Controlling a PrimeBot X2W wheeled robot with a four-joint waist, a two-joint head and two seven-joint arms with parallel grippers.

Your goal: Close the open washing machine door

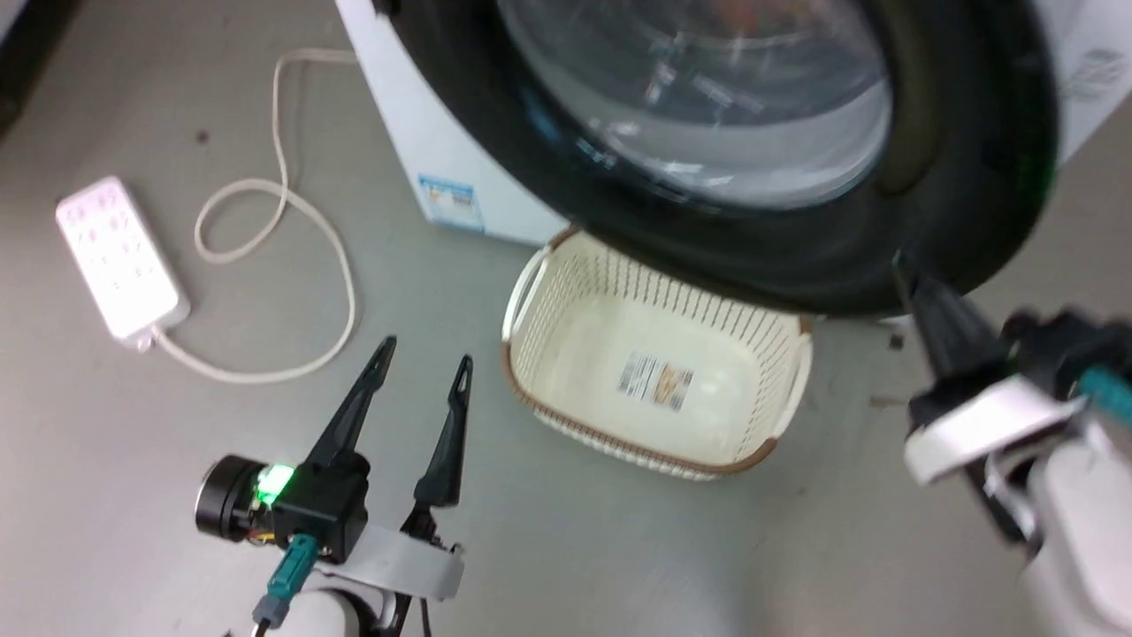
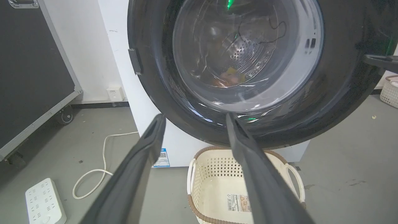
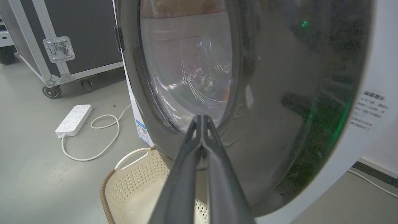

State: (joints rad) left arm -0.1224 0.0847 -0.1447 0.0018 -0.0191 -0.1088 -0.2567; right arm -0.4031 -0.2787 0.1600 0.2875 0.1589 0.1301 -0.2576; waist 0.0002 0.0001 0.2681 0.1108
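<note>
The washing machine door (image 1: pixel 707 115) is a large black-rimmed ring with a bulging clear glass centre. It stands partly open, away from the front of the white washing machine (image 1: pixel 424 133). Through the glass of the door (image 2: pixel 245 62) I see the perforated drum and some coloured items. My right gripper (image 1: pixel 900 265) is shut with nothing in it, its tips at the door's lower right rim. In its wrist view the right gripper (image 3: pixel 202 117) points at the door (image 3: pixel 273 109). My left gripper (image 1: pixel 426 351) hangs open above the floor, and the left gripper (image 2: pixel 195 116) faces the machine (image 2: pixel 140 124).
A cream perforated basket (image 1: pixel 654 380) stands on the floor under the door. A white power strip (image 1: pixel 119 257) with a looped cord (image 1: pixel 283 203) lies to the left. A black wheeled case (image 2: pixel 28 71) stands further left. Another basket (image 2: pixel 390 90) sits at the right.
</note>
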